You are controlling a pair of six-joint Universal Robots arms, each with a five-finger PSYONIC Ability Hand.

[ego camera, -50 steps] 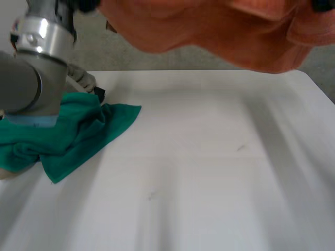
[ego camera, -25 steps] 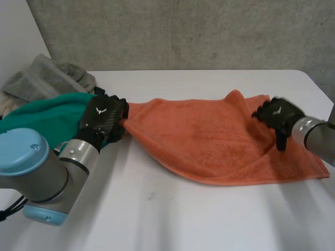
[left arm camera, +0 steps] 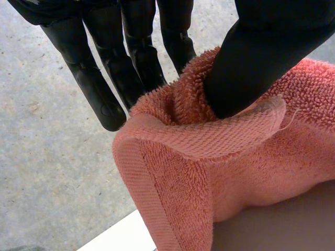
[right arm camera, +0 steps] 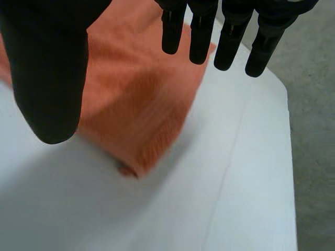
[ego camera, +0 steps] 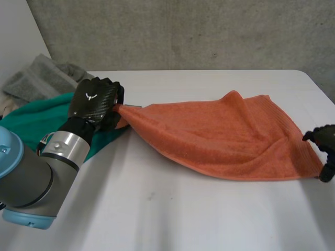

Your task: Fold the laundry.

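An orange towel [ego camera: 230, 138] lies stretched across the white table [ego camera: 172, 209], partly rumpled. My left hand [ego camera: 95, 100] holds its left corner a little above the table. In the left wrist view the thumb [left arm camera: 261, 52] pinches that corner of the towel [left arm camera: 209, 172] against the fingers [left arm camera: 104, 78]. My right hand [ego camera: 322, 137] hovers by the towel's right end, apart from the cloth. In the right wrist view its fingers [right arm camera: 201, 31] are straight and its thumb [right arm camera: 47, 68] is spread, with nothing between them. A corner of the towel [right arm camera: 136, 99] lies below that hand.
A green cloth [ego camera: 31, 123] lies bunched under my left arm at the table's left side. Behind it sits a grey towel [ego camera: 42, 78]. The table's right edge [right arm camera: 288, 157] runs close to my right hand, and a concrete wall stands beyond the table.
The orange towel, held high a second ago, has come down onto the table. My right hand has let go of it and moved to the right. My left hand keeps its grip.
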